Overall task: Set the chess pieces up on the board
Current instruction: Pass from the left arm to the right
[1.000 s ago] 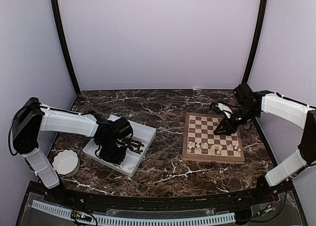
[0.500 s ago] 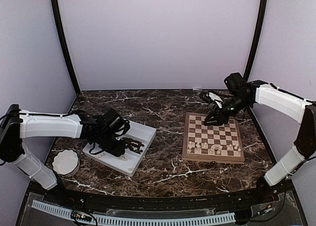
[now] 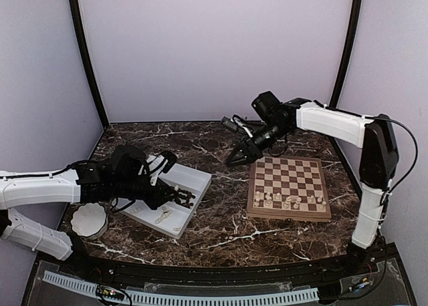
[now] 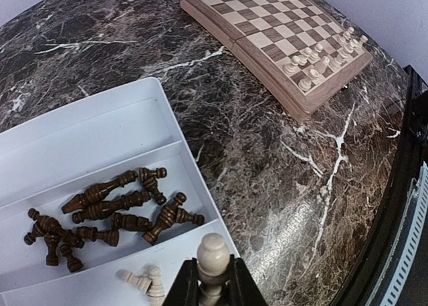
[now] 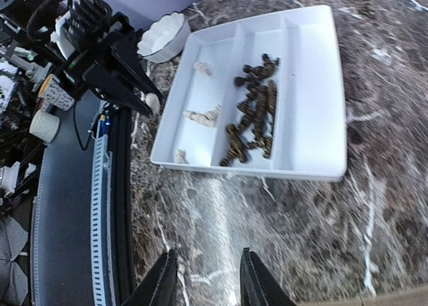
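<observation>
The left gripper (image 4: 212,282) is clamped on a pale cream chess piece (image 4: 212,254), whose rounded head stands up between the 2 fingers, and it hangs above the white tray (image 4: 87,139). The tray has 3 compartments: a heap of dark brown pieces (image 4: 114,212) lies on its side in the middle one, and a few loose pale pieces (image 4: 144,279) lie in the one nearest the arms. The right gripper (image 3: 235,160) hovers over the bare marble table (image 3: 221,219) between the tray and the board (image 3: 287,179), close to the board's far left corner. In its wrist view its 2 fingers (image 5: 164,279) stand apart with nothing between them. The board lies flat to the right of the tray and well apart from it. A row of pale pieces (image 3: 287,200) stands upright along its near edge, and the rest of its squares are bare. A white scalloped bowl (image 3: 89,219) sits just beside the tray's near left corner.
</observation>
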Robot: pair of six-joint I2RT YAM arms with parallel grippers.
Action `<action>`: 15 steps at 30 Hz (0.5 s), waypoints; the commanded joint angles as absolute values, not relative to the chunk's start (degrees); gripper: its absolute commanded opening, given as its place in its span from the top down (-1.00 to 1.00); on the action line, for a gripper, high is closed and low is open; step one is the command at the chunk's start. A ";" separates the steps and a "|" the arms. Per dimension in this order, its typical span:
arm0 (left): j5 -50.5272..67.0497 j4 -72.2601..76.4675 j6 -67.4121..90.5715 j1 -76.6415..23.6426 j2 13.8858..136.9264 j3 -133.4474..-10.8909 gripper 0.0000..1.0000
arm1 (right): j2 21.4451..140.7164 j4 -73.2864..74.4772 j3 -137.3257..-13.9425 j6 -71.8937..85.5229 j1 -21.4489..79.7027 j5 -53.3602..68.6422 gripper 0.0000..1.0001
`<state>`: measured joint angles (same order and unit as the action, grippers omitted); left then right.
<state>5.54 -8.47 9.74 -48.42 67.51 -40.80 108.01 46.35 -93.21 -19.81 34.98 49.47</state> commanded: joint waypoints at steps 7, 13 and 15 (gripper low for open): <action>8.04 -5.45 6.26 -51.81 69.17 -45.22 0.92 | 119.95 47.11 -105.53 -9.61 44.06 63.53 0.15; 8.63 -5.38 6.13 -52.51 70.34 -47.08 0.91 | 122.09 45.96 -106.52 -7.35 46.69 63.76 0.14; 8.89 -5.57 6.02 -52.85 70.91 -47.71 0.90 | 122.61 45.81 -106.91 -7.25 47.09 65.38 0.16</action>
